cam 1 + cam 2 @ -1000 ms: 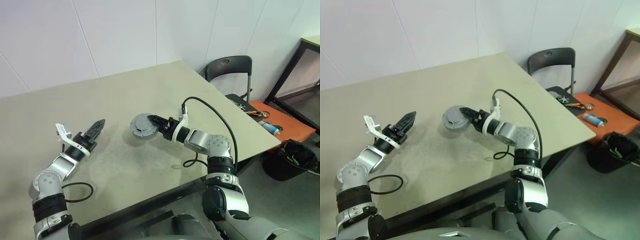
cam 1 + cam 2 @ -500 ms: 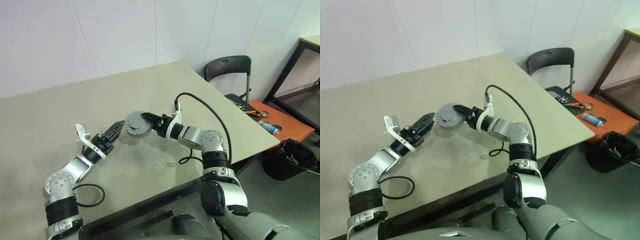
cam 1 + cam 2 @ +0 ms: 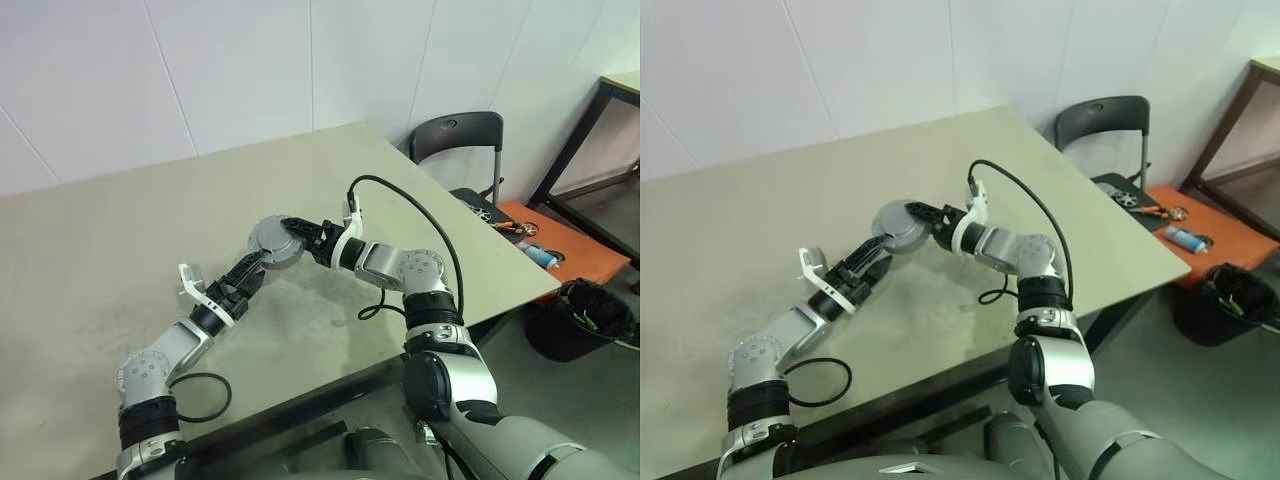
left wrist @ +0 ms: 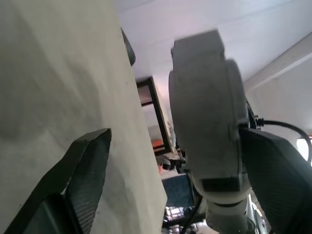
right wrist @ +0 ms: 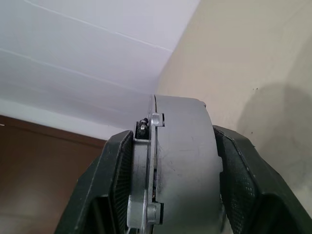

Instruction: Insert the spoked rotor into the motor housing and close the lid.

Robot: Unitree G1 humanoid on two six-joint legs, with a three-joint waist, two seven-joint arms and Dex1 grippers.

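Left eye view: anything different around the round grey metal motor housing [image 3: 275,240]?

Yes. Left gripper [image 3: 252,270] now right up against the housing from the lower left, where a second ago stood well apart from it. Black fingers spread wide, nothing between them gripped yet.

And in the left wrist view?

One black finger [image 4: 83,175] on each side of the housing's rim, with a gap on the near side. Straddling, not clamping.

Still held by the other one?

Right gripper [image 3: 292,232] clamped on the housing across its thickness, one pad on each flat face, plain in the right wrist view. Carried in the air above the pale beige table [image 3: 120,230], no contact with it. Shifted only a little since a second ago.

Meaning for the task?

Looks like a hand-over or a two-handed hold being set up, so the housing can be steadied or turned. Closing of the left fingers probably next, then release on the right.

Spoked rotor already inside?

Cannot tell. Only closed grey faces and a flanged edge with small screws turned to the cameras.

Risk?

Letting go on the right before the left pinch is firm, and a drop onto the table.
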